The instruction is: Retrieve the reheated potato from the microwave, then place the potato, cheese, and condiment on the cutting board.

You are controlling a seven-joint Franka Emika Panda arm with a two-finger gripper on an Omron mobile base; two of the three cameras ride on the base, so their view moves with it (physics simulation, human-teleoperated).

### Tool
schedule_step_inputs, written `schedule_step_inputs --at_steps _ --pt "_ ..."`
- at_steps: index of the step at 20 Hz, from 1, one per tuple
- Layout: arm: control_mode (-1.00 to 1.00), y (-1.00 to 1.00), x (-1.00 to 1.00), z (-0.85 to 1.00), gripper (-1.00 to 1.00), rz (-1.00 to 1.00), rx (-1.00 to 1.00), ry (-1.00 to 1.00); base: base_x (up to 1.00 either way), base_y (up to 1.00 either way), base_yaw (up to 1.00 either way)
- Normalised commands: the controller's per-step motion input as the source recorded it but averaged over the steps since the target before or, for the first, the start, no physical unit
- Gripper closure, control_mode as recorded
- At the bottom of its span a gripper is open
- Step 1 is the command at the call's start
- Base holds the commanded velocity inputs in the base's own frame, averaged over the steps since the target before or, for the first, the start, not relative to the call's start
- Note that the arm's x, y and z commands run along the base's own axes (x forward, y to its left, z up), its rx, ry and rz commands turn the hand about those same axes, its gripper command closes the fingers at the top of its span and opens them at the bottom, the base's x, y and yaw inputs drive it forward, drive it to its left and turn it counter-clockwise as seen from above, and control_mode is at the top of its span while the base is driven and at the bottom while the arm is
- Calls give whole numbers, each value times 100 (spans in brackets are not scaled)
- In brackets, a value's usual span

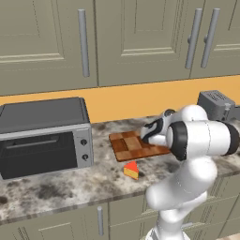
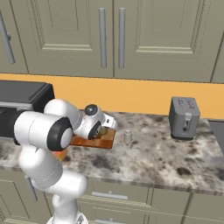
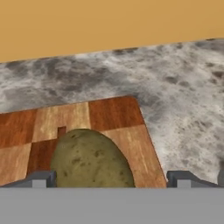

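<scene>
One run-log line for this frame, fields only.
claw: open | olive-brown oval potato: on checkered wooden cutting board, between claw tips | red-topped yellow cheese wedge: on counter

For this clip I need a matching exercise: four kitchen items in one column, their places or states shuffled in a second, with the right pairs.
1. small oval olive-brown potato
2. yellow-orange cheese wedge with red top
3. grey two-slot toaster
4. claw

A. on the counter, in front of the board
B. open
C. by the orange wall, far right
D. on the checkered wooden cutting board

Pairs: 1-D, 2-A, 3-C, 4-B
</scene>
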Motion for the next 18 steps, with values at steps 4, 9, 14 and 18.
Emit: schedule_step_inputs --at_steps 4,9,14,18 --pt "-100 -3 -25 35 -100 0 0 0 0 0 0" --pt "-100 -17 -29 34 -100 -5 0 0 0 0 0" --pt "-100 -24 -18 35 -100 -12 0 7 0 0 0" --pt "-100 -23 -19 33 -100 -13 0 11 0 0 0"
